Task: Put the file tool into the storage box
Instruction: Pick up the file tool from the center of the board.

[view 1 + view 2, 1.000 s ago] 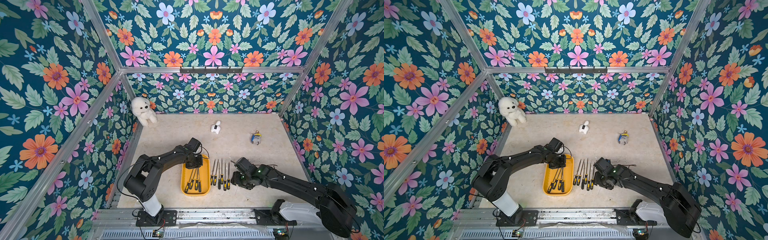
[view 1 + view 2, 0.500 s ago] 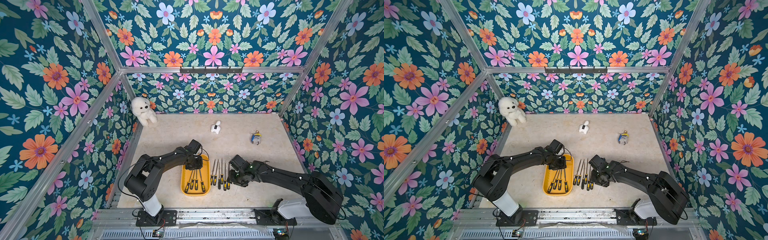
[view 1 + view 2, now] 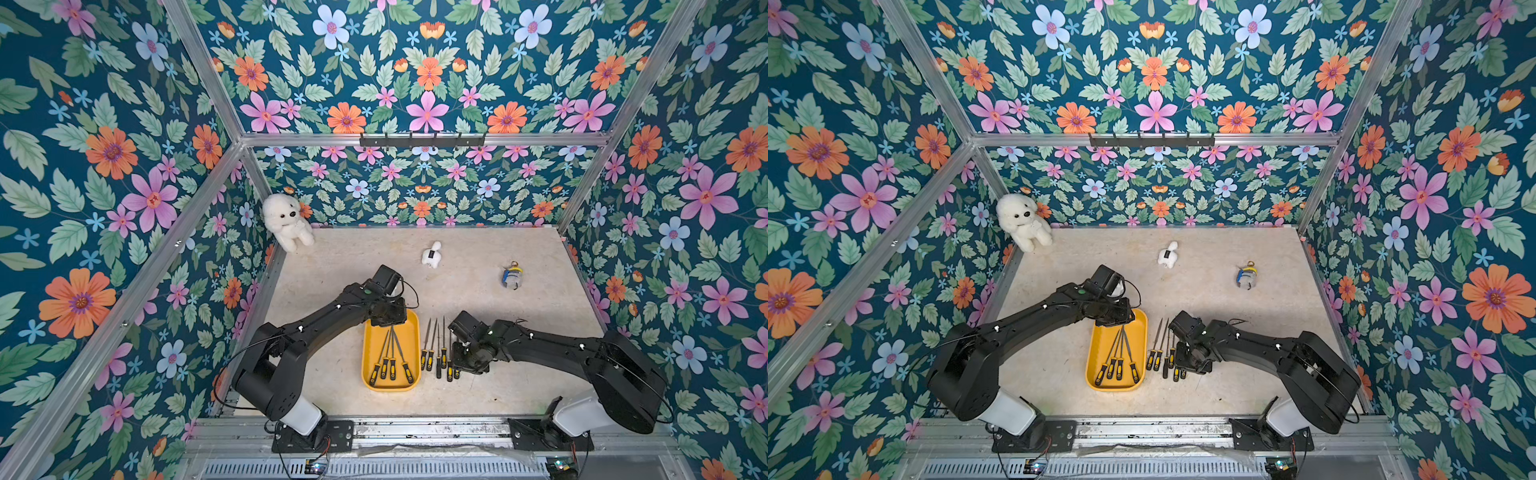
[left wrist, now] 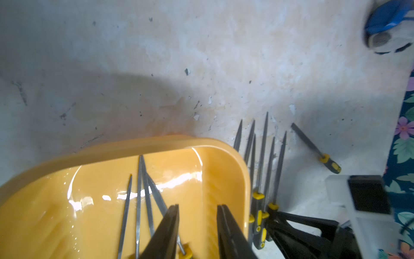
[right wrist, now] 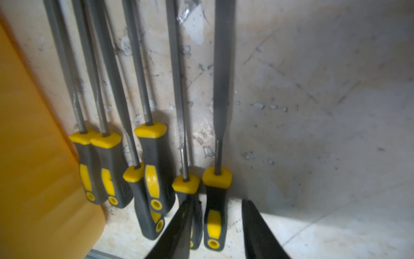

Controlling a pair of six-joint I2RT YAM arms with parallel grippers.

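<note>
In a top view of the beige surface [image 3: 478, 270], the left tool [image 3: 388, 318] has let go over the box [image 3: 409, 332], where four files [image 3: 390, 357] now lie.

Left wrist: its jaws stand narrowly apart, empty.

Right wrist: the right tool [image 5: 216, 201] has moved in. Its part-open jaws straddle the outermost file [image 5: 216, 215] at the handle, farthest from the box.

in both top views the left arm [image 3: 328, 313] covers the far end of the storage box [image 3: 411, 332]. the right wrist view cuts off the blades of the loose files [image 5: 154, 157] and blurs the box. a blue and white thing [image 4: 389, 24], perhaps a toy, is blurred at the left wrist view's corner
</note>
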